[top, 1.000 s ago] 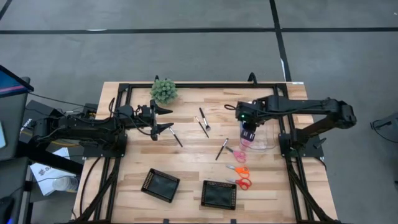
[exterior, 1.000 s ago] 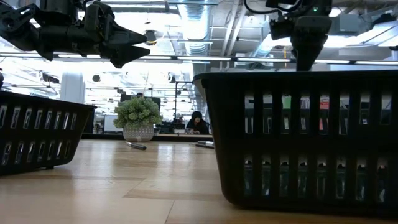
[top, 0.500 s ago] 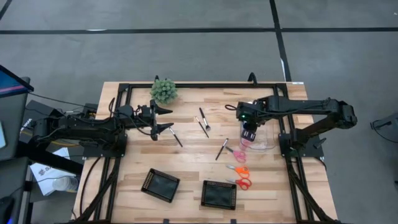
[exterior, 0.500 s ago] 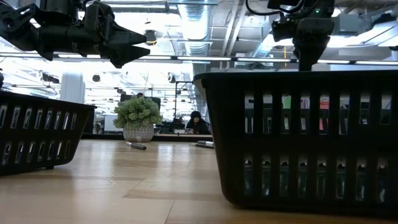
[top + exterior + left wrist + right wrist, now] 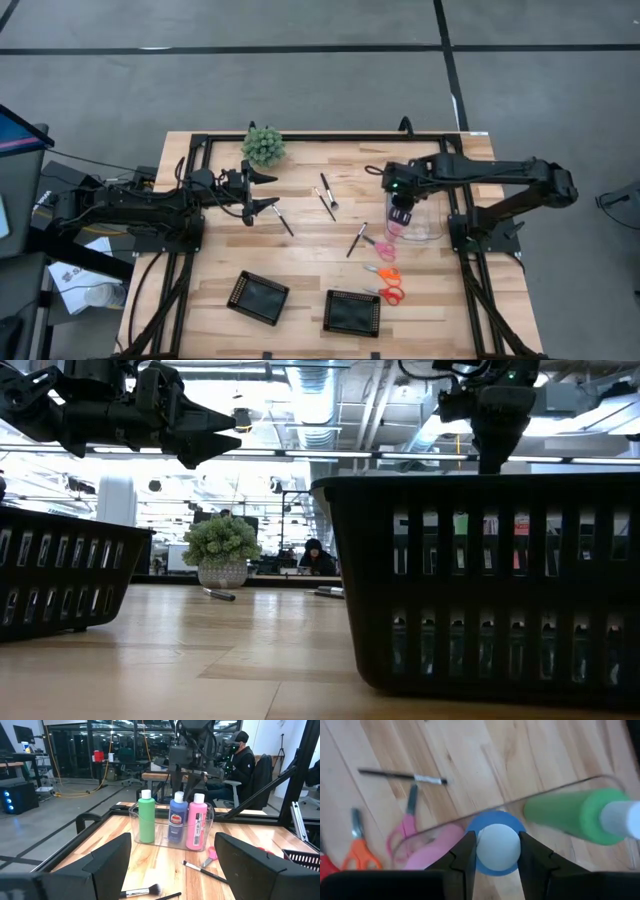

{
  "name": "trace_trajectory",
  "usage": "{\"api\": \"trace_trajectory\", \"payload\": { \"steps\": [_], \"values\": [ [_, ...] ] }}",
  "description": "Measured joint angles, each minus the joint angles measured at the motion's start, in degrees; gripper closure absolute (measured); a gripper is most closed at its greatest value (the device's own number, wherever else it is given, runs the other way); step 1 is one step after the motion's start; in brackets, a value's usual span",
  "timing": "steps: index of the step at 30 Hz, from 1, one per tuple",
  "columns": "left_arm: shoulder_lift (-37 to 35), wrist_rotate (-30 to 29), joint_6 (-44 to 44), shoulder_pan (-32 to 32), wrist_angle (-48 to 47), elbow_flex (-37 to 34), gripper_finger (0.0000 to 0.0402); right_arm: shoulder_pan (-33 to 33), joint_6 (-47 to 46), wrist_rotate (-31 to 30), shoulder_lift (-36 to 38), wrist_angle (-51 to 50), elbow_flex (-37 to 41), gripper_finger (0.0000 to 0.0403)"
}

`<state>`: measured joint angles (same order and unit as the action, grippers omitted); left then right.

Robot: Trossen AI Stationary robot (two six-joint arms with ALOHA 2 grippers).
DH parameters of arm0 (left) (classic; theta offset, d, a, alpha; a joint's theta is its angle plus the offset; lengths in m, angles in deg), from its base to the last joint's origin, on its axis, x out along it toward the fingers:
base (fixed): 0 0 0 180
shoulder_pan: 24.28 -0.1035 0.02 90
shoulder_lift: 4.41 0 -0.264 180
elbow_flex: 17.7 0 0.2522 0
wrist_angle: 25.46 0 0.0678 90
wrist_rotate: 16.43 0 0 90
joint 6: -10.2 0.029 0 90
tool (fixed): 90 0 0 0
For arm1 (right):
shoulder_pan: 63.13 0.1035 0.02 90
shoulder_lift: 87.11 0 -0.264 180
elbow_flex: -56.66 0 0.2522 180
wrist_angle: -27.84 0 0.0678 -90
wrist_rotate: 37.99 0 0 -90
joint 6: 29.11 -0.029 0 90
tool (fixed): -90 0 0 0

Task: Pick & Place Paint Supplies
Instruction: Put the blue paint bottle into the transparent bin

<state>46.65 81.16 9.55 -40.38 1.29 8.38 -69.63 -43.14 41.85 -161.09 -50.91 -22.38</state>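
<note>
Blue bottle (image 5: 496, 846) cap pinched by right claw (image 5: 496, 851), left claw (image 5: 172, 865) spread wide.

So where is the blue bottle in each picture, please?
High view: hidden under the right gripper, in the clear bin at the table's right.
Low view: not visible; a black basket blocks it.
Left wrist view: blue bottle in the middle, between the green bottle and pink bottle.
Right wrist view: white cap between the fingers, centre bottom.
Shared landmark: the green bottle beside it.
</note>
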Motion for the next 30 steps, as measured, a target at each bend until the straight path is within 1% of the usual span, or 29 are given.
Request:
{"api": "trace_trajectory", "payload": {
  "steps": [10, 14, 18, 23, 26, 30],
  "values": [
    [0.0, 0.0, 0.31, 0.0, -0.12, 0.0, 0.0121, 1.11, -3.5, -0.42, 9.24, 0.56, -0.05, 0.0303],
    [0.0, 0.0, 0.33, 0.0, -0.15, 0.0, 0.0121, 2.14, -5.54, -2.36, 13.14, 0.63, 0.81, 0.0303],
    [0.0, 0.0, 0.35, 0.0, -0.17, 0.0, 0.0121, 3.22, -8.73, -4.84, 17.1, 1.2, 5.19, 0.0303],
    [0.0, 0.0, 0.35, 0.0, -0.17, 0.0, 0.0121, 4.74, -12.47, -6.38, 20.83, 3.79, 12.06, 0.0303],
    [0.0, 0.0, 0.35, 0.0, -0.11, 0.0, 0.0121, 5.09, -13.46, -6.34, 21.65, 4.56, 14.6, 0.0303],
    [0.0, -0.01, 0.35, 0.0, -0.1, 0.0, 0.0121, 5.05, -13.92, -6.18, 21.49, 4.34, 16.01, 0.0303]
  ]
}}
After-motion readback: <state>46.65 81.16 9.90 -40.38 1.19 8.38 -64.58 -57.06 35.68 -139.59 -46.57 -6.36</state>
